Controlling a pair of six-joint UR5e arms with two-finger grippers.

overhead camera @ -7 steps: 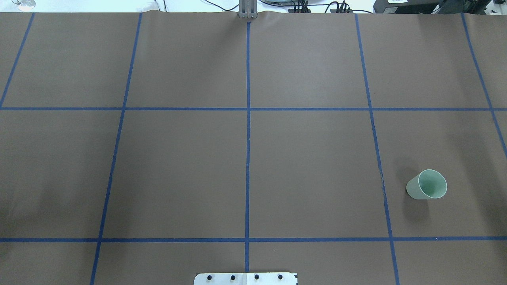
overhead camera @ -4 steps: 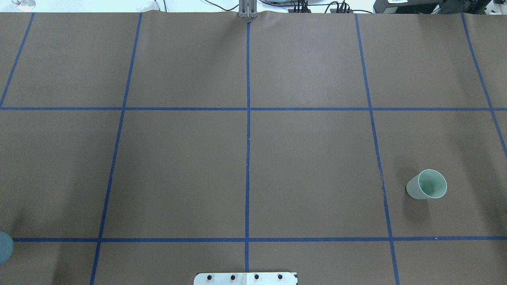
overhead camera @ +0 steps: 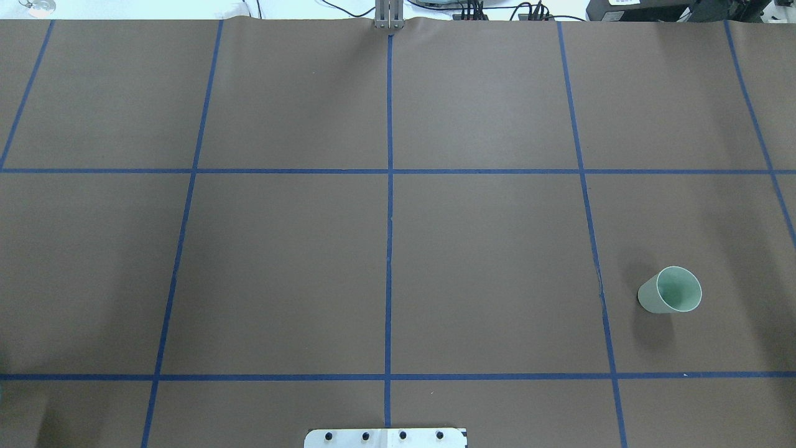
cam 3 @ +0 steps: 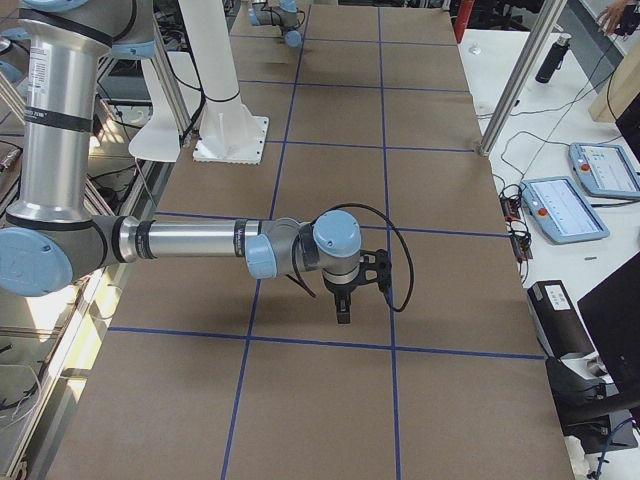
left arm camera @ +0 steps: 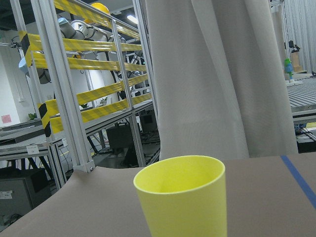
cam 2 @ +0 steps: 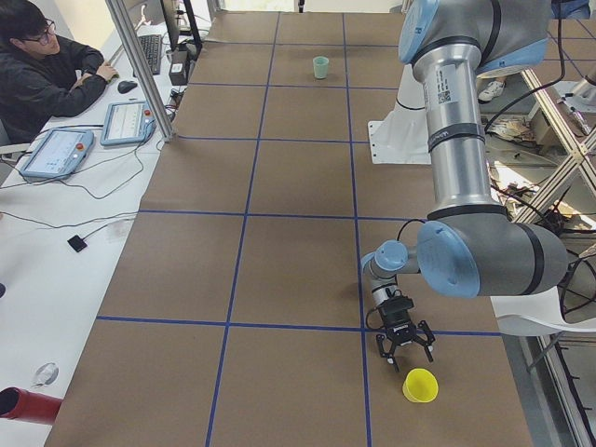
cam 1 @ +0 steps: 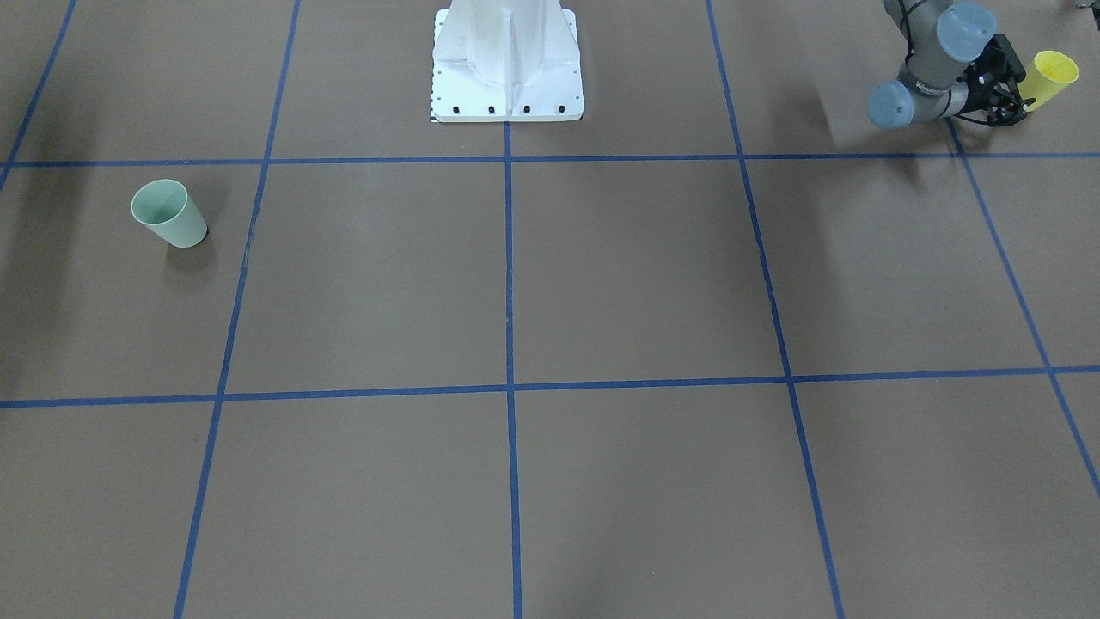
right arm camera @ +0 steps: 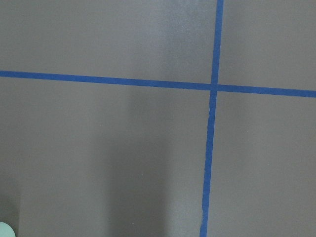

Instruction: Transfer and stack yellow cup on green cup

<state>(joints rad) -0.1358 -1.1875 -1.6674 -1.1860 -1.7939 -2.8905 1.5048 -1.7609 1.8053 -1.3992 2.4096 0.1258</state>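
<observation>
The yellow cup [cam 1: 1053, 76] stands upright near the table's corner on my left side. It also shows in the exterior left view [cam 2: 419, 385] and fills the lower middle of the left wrist view [left arm camera: 182, 197]. My left gripper [cam 1: 1017, 101] is low over the table, open, just short of the cup and apart from it [cam 2: 406, 356]. The green cup [overhead camera: 670, 290] stands upright far across the table on my right side [cam 1: 169, 213]. My right gripper [cam 3: 343, 310] hangs above the table and points down; it is open.
The white robot base [cam 1: 507, 60] stands at the table's near middle edge. Blue tape lines [overhead camera: 388, 249] grid the brown table. An operator [cam 2: 42, 74] sits at a side desk with tablets [cam 2: 56, 154]. Metal frames [left arm camera: 64, 108] stand beyond the table edge behind the yellow cup.
A blue-grey part of the left arm showed at the overhead view's lower left edge 0.6 s ago and is out of that view now. The green cup has not moved.
</observation>
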